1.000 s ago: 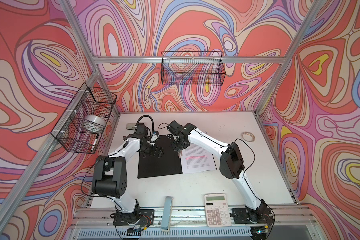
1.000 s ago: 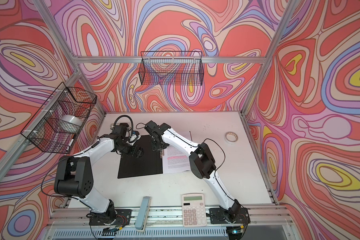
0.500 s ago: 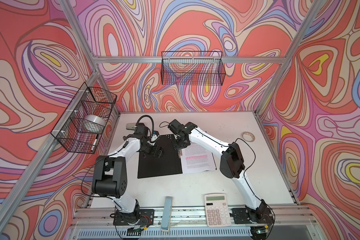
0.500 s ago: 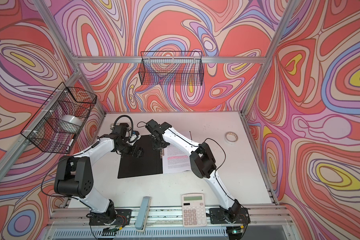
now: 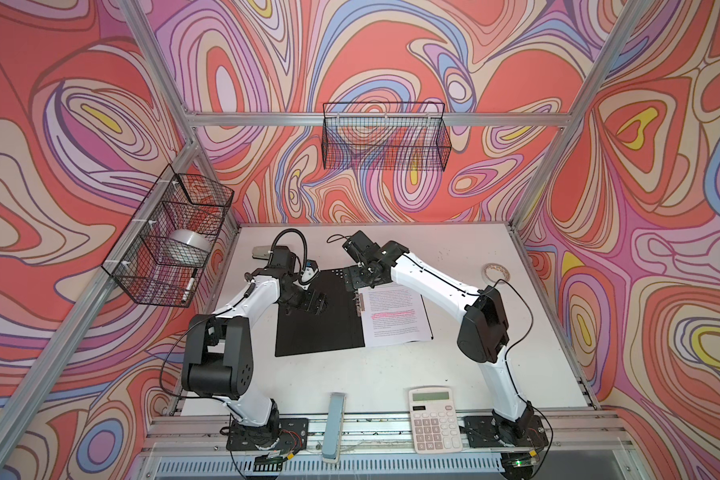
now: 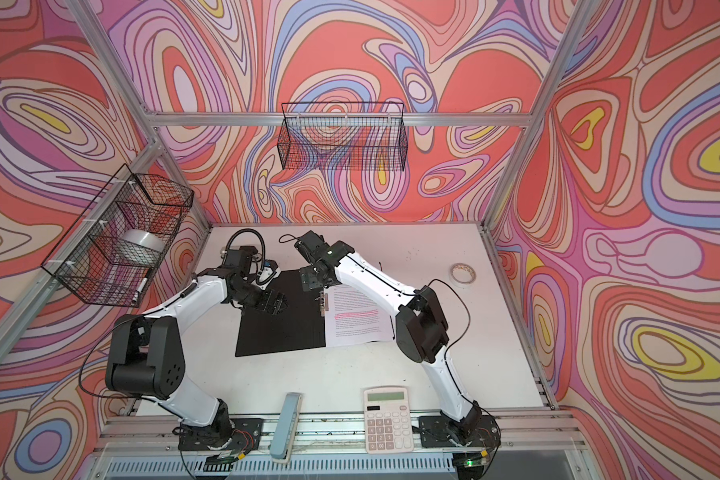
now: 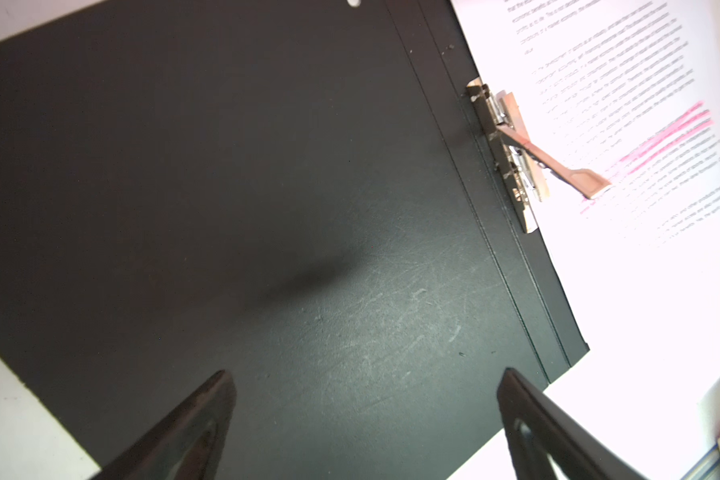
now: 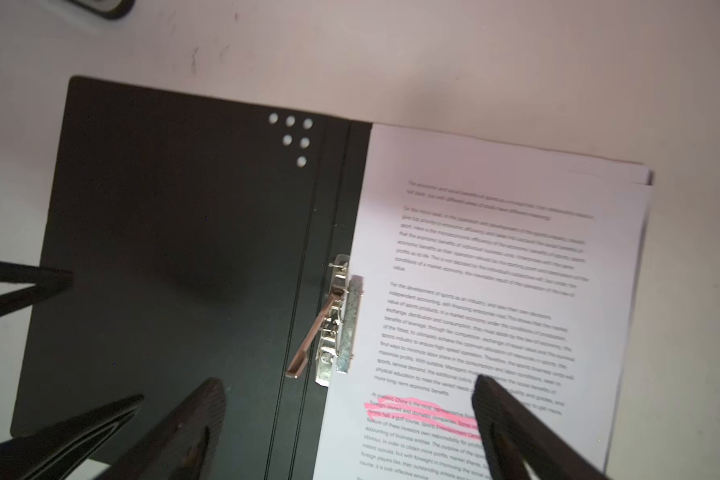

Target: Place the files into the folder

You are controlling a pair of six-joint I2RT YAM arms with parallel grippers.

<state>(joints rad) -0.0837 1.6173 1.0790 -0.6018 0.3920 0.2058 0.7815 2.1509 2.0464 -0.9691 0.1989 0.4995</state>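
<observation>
The folder (image 5: 321, 328) (image 6: 279, 332) lies open on the white table, black inside facing up. The files (image 5: 395, 316) (image 8: 495, 270), white printed sheets with a pink highlighted line, lie on its right half, their left edge under the metal clip (image 8: 337, 324) (image 7: 512, 162) at the spine. The clip's lever stands raised. My left gripper (image 5: 319, 301) (image 7: 366, 374) hangs open over the bare left flap, holding nothing. My right gripper (image 5: 360, 281) (image 8: 348, 380) is open above the spine near the clip, one finger over the flap and one over the files.
A white calculator (image 5: 435, 419) and a grey-blue bar-shaped tool (image 5: 335, 424) sit at the front edge. A tape roll (image 5: 496, 272) lies at the right rear. Wire baskets hang on the back wall (image 5: 385, 137) and the left wall (image 5: 171, 245).
My right gripper has opened; it was shut near the clip before. My right arm has moved up and back, my left arm has stayed almost where it was, and the folder and files have not shifted.
</observation>
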